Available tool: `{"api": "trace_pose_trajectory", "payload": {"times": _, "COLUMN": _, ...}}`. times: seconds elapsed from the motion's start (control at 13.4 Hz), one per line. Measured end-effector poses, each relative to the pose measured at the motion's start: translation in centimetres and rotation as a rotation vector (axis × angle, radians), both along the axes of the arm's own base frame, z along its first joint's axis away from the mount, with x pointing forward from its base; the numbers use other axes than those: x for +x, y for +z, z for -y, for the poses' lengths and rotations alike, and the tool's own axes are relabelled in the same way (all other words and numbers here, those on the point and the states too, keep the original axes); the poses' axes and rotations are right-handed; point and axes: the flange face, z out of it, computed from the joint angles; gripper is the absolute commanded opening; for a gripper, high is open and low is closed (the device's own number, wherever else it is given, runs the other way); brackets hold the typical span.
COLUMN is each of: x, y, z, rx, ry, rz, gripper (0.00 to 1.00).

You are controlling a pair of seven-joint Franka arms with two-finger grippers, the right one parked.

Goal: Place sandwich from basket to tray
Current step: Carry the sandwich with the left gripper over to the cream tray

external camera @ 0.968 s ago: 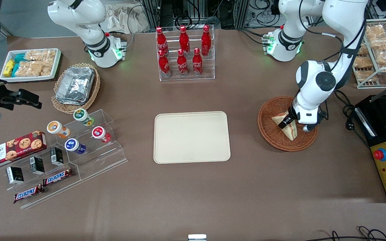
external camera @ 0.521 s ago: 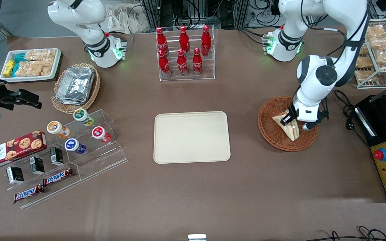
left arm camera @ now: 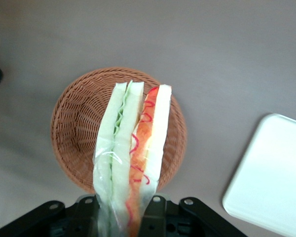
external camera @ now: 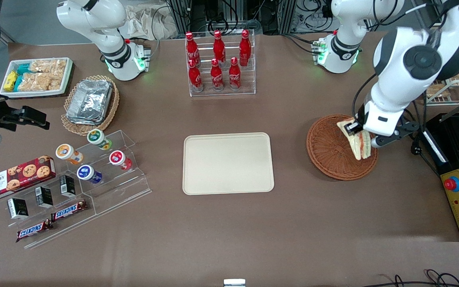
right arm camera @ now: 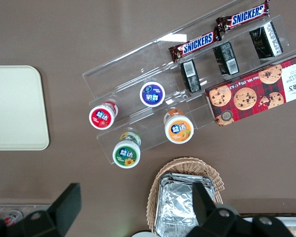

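Observation:
My left gripper (external camera: 357,134) is shut on the sandwich (external camera: 360,142), a white-bread wedge with orange-red and green layers, and holds it lifted above the round reddish-brown wicker basket (external camera: 329,151). In the left wrist view the sandwich (left arm camera: 130,148) hangs between my fingers (left arm camera: 155,210), with the basket (left arm camera: 74,128) below it holding nothing else. The cream-beige tray (external camera: 228,163) lies flat in the middle of the table, toward the parked arm's end from the basket; its corner also shows in the left wrist view (left arm camera: 271,182).
A clear rack of red cola bottles (external camera: 217,63) stands farther from the front camera than the tray. A black appliance with a red button (external camera: 458,175) sits beside the basket at the working arm's end. Snack displays (external camera: 74,175) and a tan foil-tray basket (external camera: 90,103) lie toward the parked arm's end.
My left gripper has risen out of the basket with the sandwich in it, and the arm has swung upward. The basket has stayed in place.

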Motion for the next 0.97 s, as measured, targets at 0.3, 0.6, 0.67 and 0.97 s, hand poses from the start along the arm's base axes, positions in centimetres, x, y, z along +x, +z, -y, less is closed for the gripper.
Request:
{"api": "trace_pose_trajectory", "payload": {"times": 0.3, "x": 0.4, "y": 4.8, "z": 8.9, "rx": -0.040, "ry": -0.160, "rz": 0.021, "gripper": 0.00}}
{"api": "trace_pose_trajectory", "payload": {"times": 0.6, "x": 0.4, "y": -0.4, "z": 16.6, "rx": -0.119, "ry": -0.283, "rz": 0.033, "gripper": 0.00}}
{"api": "trace_pose_trajectory", "payload": {"times": 0.67, "x": 0.6, "y": -1.9, "z": 17.2, "rx": -0.132, "ry": -0.292, "rz": 0.029, "gripper": 0.00}}
{"api": "trace_pose_trajectory", "payload": {"times": 0.97, "x": 1.4, "y": -6.7, "z": 17.9, "rx": -0.160, "ry": -0.298, "rz": 0.008, "gripper": 0.00}}
